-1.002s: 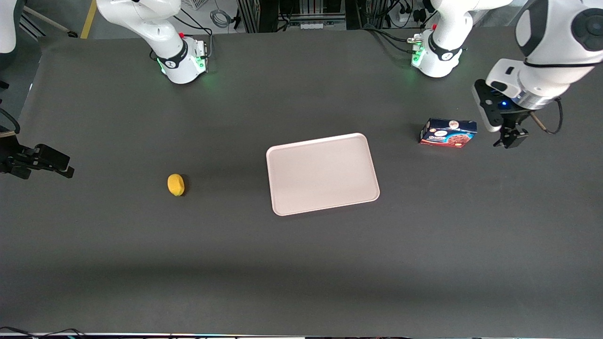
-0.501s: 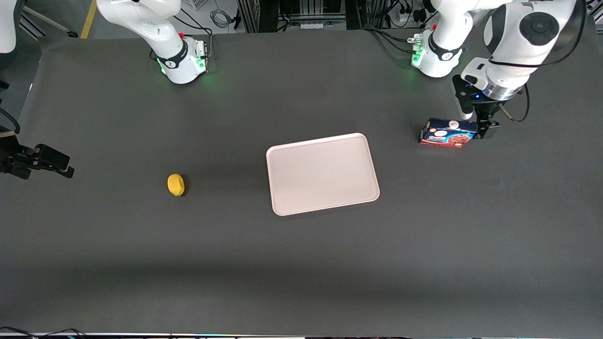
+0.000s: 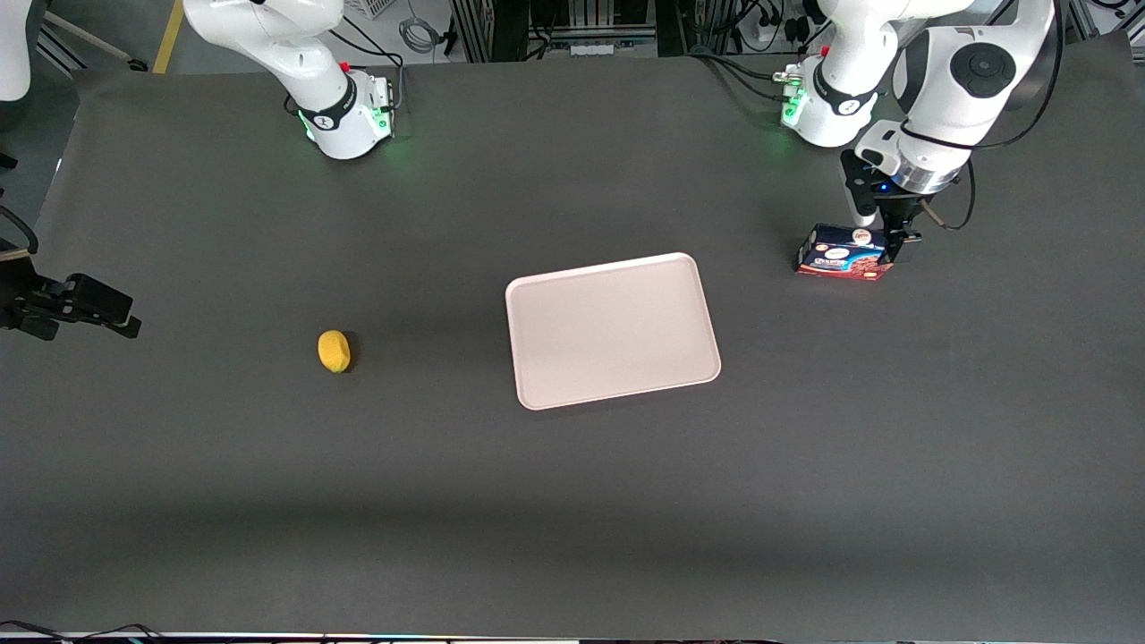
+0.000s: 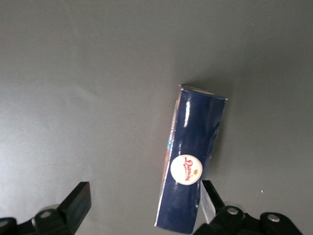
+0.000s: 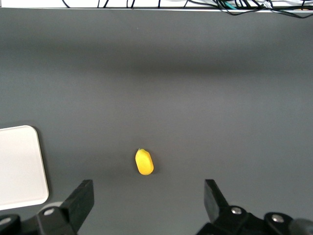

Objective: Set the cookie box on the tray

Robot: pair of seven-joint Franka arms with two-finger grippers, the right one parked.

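Note:
The cookie box [image 3: 845, 253] is dark navy with a white round logo and lies on the black table toward the working arm's end, apart from the tray. In the left wrist view the cookie box [image 4: 195, 156] shows its navy face and logo. My left gripper [image 3: 881, 234] hangs over the end of the box that is toward the working arm's end of the table. The gripper [image 4: 144, 200] is open, with that end of the box between its fingers, close against one finger [image 4: 210, 196] and away from the other finger [image 4: 78, 203]. The pale pinkish tray [image 3: 613, 331] lies mid-table with nothing on it.
A small yellow lemon-like object [image 3: 334, 351] lies on the table toward the parked arm's end; it also shows as the yellow object [image 5: 144, 162] in the right wrist view, beside a corner of the tray [image 5: 19, 166]. The arm bases [image 3: 818, 112] stand at the table's edge farthest from the front camera.
The left arm has swung in toward the cookie box, from beside it to over its end. The box, the tray and the yellow object have not moved.

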